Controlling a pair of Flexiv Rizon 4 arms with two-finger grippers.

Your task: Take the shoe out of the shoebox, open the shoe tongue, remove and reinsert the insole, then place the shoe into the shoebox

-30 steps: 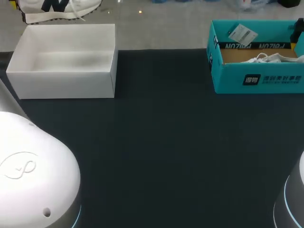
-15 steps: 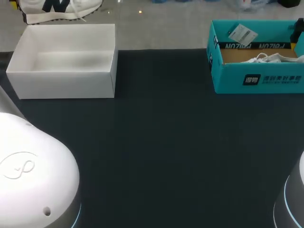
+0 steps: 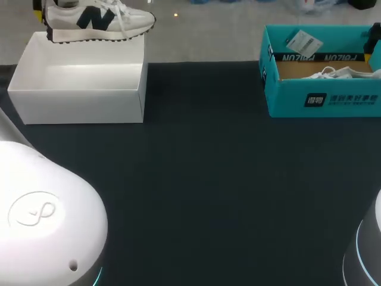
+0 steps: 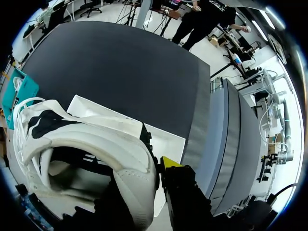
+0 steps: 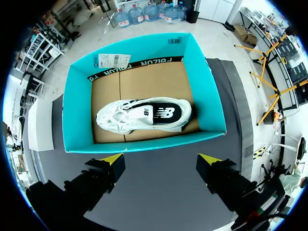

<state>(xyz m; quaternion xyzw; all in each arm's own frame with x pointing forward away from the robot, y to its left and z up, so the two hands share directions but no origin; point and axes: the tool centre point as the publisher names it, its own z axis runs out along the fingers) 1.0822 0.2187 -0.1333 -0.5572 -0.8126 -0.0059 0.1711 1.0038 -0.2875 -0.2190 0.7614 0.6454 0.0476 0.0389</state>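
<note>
The left pincer [image 4: 144, 180] is clamped on the heel of a white sneaker [image 3: 95, 21] with a dark letter on its side. It holds the sneaker level over the far rim of the white box [image 3: 77, 98]; I cannot tell whether the sole touches that rim. The white box stands open on the dark surface [image 3: 226, 190]. Well to the right of the white box is a teal box [image 3: 321, 98], with a second sneaker [image 5: 144, 115] standing upright inside. The right pincer [image 5: 161, 161] hangs above the teal box, its fingers wide apart.
</note>
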